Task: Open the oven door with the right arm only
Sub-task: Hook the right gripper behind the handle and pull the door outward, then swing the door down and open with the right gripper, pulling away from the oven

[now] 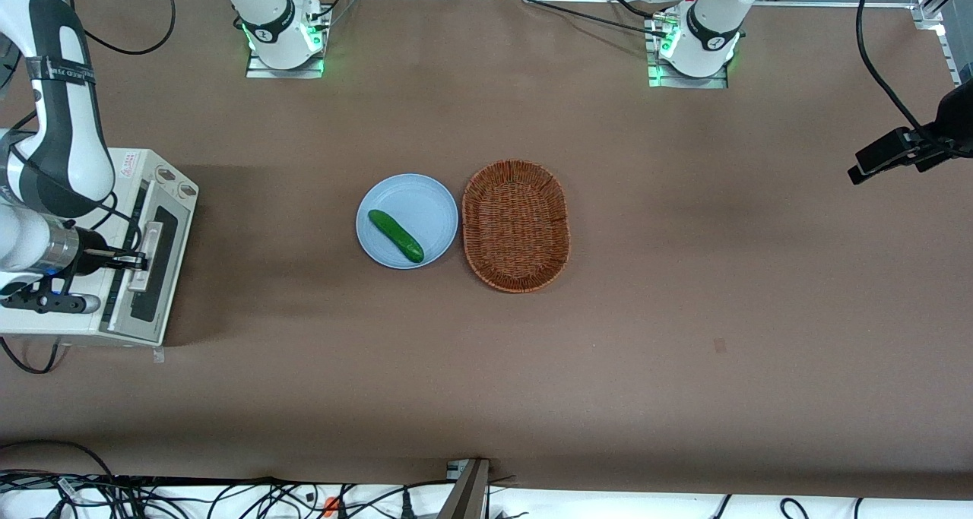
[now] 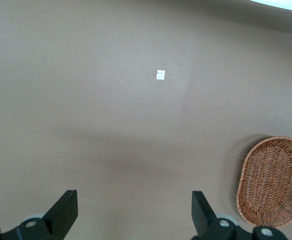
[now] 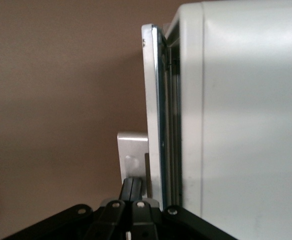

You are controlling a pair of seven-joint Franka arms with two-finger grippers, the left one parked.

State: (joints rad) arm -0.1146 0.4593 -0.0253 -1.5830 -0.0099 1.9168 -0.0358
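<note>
The white toaster oven (image 1: 68, 318) stands at the working arm's end of the table. Its oven door (image 1: 163, 272) is light grey with a dark window and a silver bar handle (image 1: 150, 254). In the right wrist view the door (image 3: 153, 100) shows edge-on, with a narrow gap between it and the oven body (image 3: 246, 125). The handle (image 3: 131, 152) sticks out from the door. My right arm (image 1: 57, 147) reaches over the oven. Its gripper (image 1: 131, 260) is at the handle, with its fingers (image 3: 129, 189) pressed together and their tips against the handle, beside the door face.
A light-blue plate (image 1: 426, 200) with a green cucumber (image 1: 395, 235) lies mid-table. A wicker basket (image 1: 516, 225) lies beside it, also in the left wrist view (image 2: 273, 180). The oven's two-knob control strip (image 1: 175, 182) is beside the door. Cables run along the table's near edge.
</note>
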